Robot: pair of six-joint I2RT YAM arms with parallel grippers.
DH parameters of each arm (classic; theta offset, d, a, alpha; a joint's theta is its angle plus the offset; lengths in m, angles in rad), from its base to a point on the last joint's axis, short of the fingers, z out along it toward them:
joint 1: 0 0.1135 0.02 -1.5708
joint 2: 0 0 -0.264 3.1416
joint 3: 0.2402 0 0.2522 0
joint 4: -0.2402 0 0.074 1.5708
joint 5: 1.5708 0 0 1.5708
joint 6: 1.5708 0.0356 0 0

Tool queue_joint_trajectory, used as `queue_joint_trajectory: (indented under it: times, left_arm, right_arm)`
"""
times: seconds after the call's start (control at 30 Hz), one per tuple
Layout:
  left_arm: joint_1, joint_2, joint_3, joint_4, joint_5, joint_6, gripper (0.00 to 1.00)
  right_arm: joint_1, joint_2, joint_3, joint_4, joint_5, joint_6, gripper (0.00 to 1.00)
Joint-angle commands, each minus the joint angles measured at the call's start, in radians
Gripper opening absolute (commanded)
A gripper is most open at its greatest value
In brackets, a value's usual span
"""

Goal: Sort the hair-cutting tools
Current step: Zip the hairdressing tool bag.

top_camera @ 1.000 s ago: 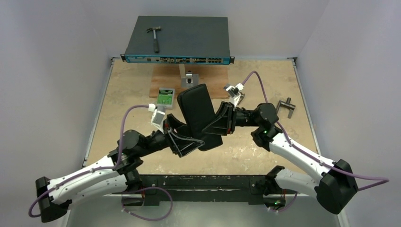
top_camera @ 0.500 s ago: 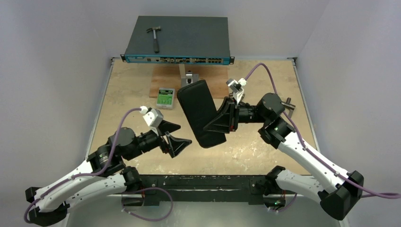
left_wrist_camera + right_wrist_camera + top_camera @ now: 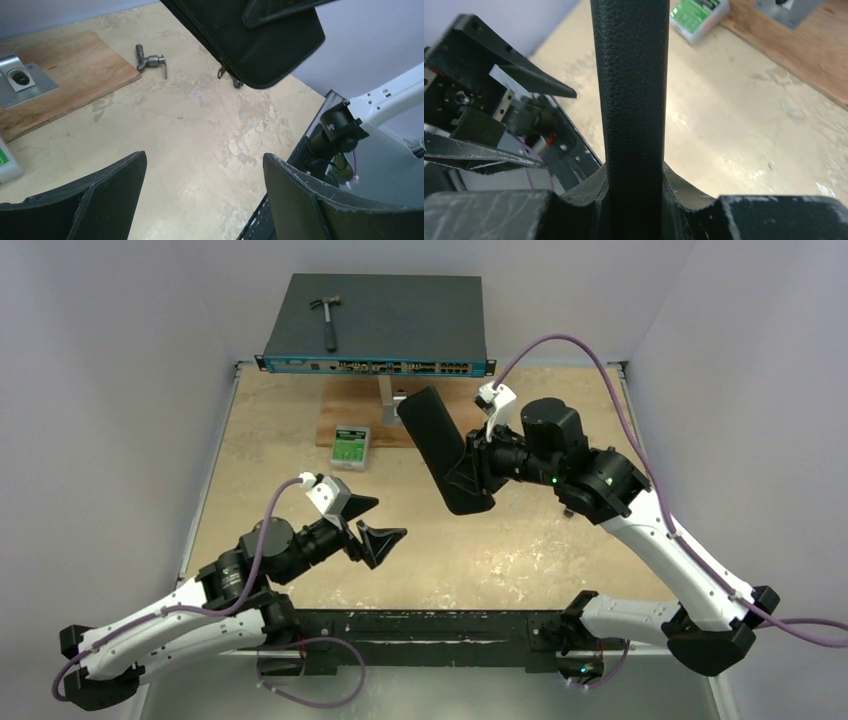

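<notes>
Near one o'clock the right gripper [image 3: 468,468] is squeezing the black zip case [image 3: 430,425], the left gripper [image 3: 375,523] is hanging open, no tools out yet.

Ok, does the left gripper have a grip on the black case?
No: the left gripper is open, only tabletop showing between its jaws, and the black case hangs apart from it.
</notes>
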Motion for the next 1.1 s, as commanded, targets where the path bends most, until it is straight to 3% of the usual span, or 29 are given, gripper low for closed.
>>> queue_joint_trajectory:
  times: [0.0, 0.1, 0.27, 0.57, 0.77, 0.8, 0.83, 1.07]
  left_arm:
    - [-0.006, 0.019, -0.096, 0.219, -0.063, -0.04, 0.86]
    - [-0.034, 0.051, -0.171, 0.394, -0.072, -0.02, 0.86]
    - [-0.158, 0.163, -0.239, 0.667, -0.139, 0.154, 0.85]
    - [-0.265, 0.369, -0.261, 0.966, -0.206, 0.371, 0.78]
    - [-0.274, 0.405, -0.265, 1.032, -0.264, 0.448, 0.73]
    - [-0.274, 0.408, -0.264, 1.035, -0.265, 0.454, 0.72]
    - [-0.274, 0.41, -0.259, 1.033, -0.268, 0.459, 0.69]
    - [-0.274, 0.433, -0.237, 1.003, -0.293, 0.478, 0.46]
  right_arm:
    - [0.04, 0.05, 0.102, -0.148, 0.138, -0.078, 0.0]
    - [0.04, 0.051, 0.136, -0.16, 0.12, -0.053, 0.0]
    - [0.04, 0.072, 0.161, -0.186, 0.017, -0.022, 0.0]
    - [0.039, 0.055, 0.101, -0.143, -0.116, 0.041, 0.0]
    - [0.039, 0.047, 0.088, -0.124, -0.153, 0.055, 0.0]
    - [-0.061, 0.046, 0.084, -0.12, -0.156, 0.058, 0.0]
    - [0.027, 0.046, 0.082, -0.115, -0.16, 0.061, 0.0]
    - [0.04, 0.048, 0.075, -0.096, -0.173, 0.065, 0.0]
